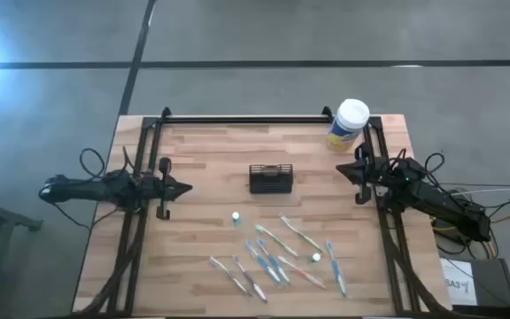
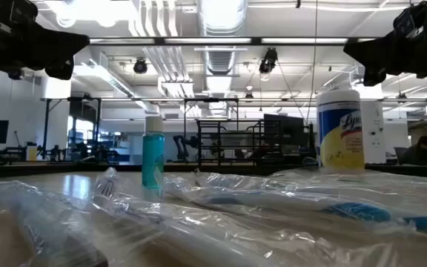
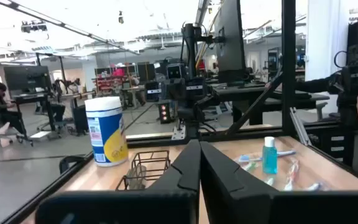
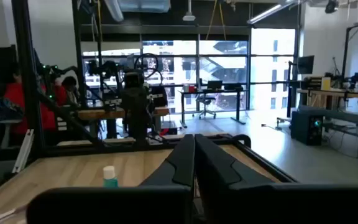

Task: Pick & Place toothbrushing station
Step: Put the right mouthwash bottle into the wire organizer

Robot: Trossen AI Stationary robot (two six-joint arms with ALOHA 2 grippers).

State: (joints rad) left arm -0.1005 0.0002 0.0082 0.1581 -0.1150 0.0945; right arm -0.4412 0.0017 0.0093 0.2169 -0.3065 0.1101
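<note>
Near the middle of the wooden counter (image 1: 202,151) we see the toothbrushing station (image 1: 270,178), a small black slotted caddy standing upright and untouched. Just in front of it we find a small teal bottle (image 1: 235,217) and a scatter of wrapped toothbrushes (image 1: 277,252). A yellow canister (image 1: 348,126) with a white lid stands at the far right corner. The left hand (image 1: 187,187) hovers at the counter's left side and the right hand (image 1: 342,167) at its right, each with fingers pressed together, pinching nothing.

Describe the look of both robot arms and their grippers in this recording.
Both arms are dark, nearly black, slim and jointed. The left gripper and right gripper each end in two tapered matte black fingers. Thin black cables loop off each arm's rear. No markings are visible.
</note>
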